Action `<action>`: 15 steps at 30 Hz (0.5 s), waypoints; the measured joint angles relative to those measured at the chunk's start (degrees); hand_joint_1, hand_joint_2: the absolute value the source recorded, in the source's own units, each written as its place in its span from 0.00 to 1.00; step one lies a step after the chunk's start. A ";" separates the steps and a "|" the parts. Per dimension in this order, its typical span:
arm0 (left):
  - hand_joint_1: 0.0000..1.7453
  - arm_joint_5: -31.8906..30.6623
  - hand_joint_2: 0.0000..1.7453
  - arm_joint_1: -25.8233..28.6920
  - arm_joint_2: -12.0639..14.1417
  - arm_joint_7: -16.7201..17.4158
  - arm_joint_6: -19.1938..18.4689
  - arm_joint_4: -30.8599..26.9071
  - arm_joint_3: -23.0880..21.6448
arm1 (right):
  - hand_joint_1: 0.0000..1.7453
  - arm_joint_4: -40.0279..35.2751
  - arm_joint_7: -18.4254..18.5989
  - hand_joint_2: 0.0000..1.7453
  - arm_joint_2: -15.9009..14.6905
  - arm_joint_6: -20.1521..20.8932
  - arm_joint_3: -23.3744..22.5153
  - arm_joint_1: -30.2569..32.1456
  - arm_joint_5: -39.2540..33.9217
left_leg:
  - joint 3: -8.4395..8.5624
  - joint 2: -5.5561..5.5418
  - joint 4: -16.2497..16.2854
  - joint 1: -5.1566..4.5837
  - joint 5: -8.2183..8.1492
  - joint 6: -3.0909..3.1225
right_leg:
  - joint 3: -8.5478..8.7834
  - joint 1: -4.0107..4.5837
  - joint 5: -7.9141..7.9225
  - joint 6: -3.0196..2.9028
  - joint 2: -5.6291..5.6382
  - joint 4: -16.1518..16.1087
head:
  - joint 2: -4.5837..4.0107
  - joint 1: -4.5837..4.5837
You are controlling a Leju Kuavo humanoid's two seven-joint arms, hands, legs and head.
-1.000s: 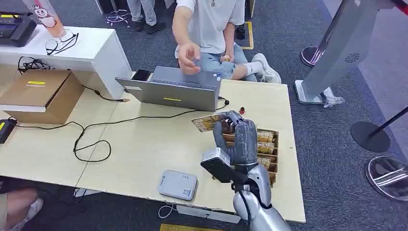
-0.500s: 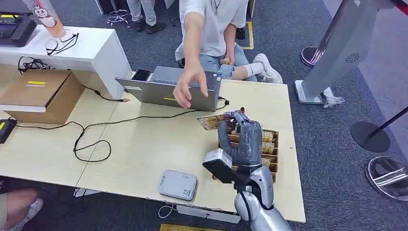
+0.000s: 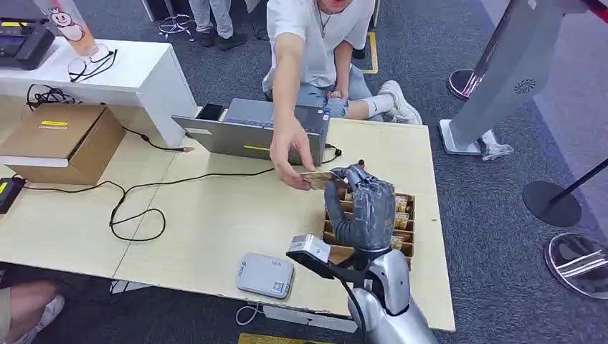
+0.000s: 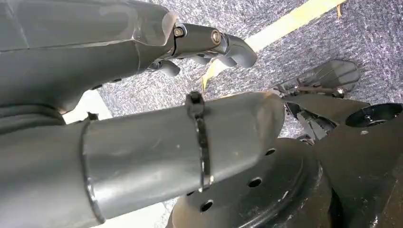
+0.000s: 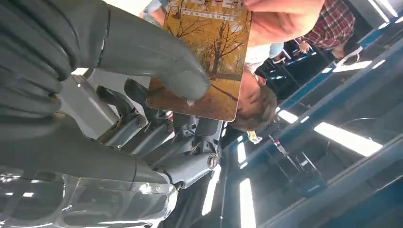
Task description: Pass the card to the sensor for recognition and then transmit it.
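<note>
Raised over the table's right part, my right hand (image 3: 362, 204) pinches a yellow-brown picture card (image 3: 320, 178) by its near end. A person's hand (image 3: 290, 156) reaches across the laptop and grips the card's far end. In the right wrist view my thumb (image 5: 159, 64) presses on the card (image 5: 209, 47) while the person's fingers (image 5: 285, 16) hold its other edge. The grey card sensor (image 3: 265, 275) lies near the table's front edge, left of my arm. My left hand (image 4: 142, 142) hangs over the carpet, holding nothing, its fingers apart.
A wooden card box (image 3: 403, 215) with several cards sits under my right hand. A grey laptop (image 3: 251, 132) stands at the table's far edge, with a black cable (image 3: 136, 208) looping to the left. A cardboard box (image 3: 61, 140) is at far left. The person sits just behind the table.
The person's hand came down from above the laptop and took hold of the card's far end. My right hand shifted slightly right, still holding the card.
</note>
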 joint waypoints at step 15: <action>0.00 -0.07 0.00 -0.14 -0.09 0.00 -0.02 0.00 -0.87 | 1.00 0.94 0.52 1.00 0.00 1.05 1.11 -0.37 0.37 | 0.00 0.00 0.00 0.00 0.00 0.00 | 0.00 0.00 0.00 0.00 -0.01 0.00 | 0.00 0.00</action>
